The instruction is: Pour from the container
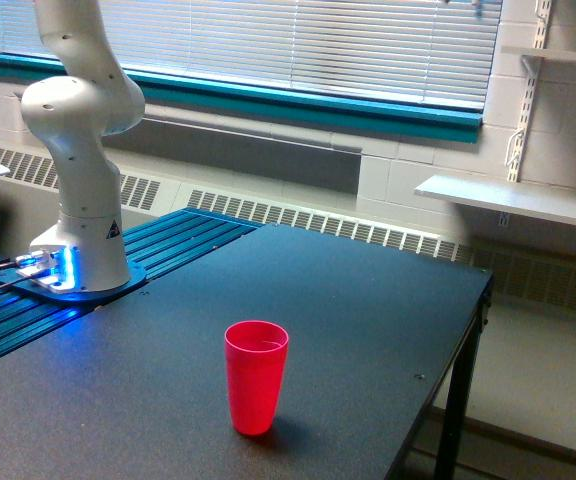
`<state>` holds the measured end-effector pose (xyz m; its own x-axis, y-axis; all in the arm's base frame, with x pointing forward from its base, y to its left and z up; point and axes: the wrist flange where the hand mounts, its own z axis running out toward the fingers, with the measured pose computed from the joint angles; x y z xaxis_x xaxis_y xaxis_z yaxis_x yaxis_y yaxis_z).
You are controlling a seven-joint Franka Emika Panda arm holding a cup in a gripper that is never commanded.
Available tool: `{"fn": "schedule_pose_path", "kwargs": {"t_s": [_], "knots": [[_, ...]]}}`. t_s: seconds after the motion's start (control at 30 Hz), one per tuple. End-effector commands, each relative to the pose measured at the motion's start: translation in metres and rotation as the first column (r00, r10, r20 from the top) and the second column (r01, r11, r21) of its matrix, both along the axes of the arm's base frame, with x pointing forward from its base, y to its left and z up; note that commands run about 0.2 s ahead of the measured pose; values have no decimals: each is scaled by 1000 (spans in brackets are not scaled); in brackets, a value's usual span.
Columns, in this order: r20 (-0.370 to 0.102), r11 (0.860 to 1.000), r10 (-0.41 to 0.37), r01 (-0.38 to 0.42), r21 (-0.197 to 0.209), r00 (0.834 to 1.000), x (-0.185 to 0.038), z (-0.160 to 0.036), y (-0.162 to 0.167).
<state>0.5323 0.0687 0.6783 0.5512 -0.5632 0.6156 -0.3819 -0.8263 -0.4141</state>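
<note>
Standing upright on the dark table (368,300), a red cup (256,377).

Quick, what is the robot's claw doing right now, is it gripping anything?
Gripper: out of the picture above the top edge, so its state cannot be seen. Only the arm's base and the red cup show.

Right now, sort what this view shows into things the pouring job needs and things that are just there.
Part of the job:
red plastic cup, upright on the black table, the likely receiver
robot arm, base and lower links only; its jaws and the container are out of view

Just there:
window blinds
wall shelf
radiator grille
</note>
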Motion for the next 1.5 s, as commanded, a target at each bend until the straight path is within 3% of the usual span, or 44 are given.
{"fn": "schedule_pose_path", "kwargs": {"t_s": [0.03, 0.27, 0.73, 1.07, 1.5], "knots": [[-2, 993, -107, 107, 45, 994, -13, -7, -26], [-11, 982, -173, 173, 77, 985, -34, -21, -51], [-62, 943, -299, 304, 135, 952, -74, -59, -102], [-108, 897, -388, 402, 181, 915, -103, -90, -146], [-188, 828, -481, 515, 223, 856, -140, -132, -208]]}}
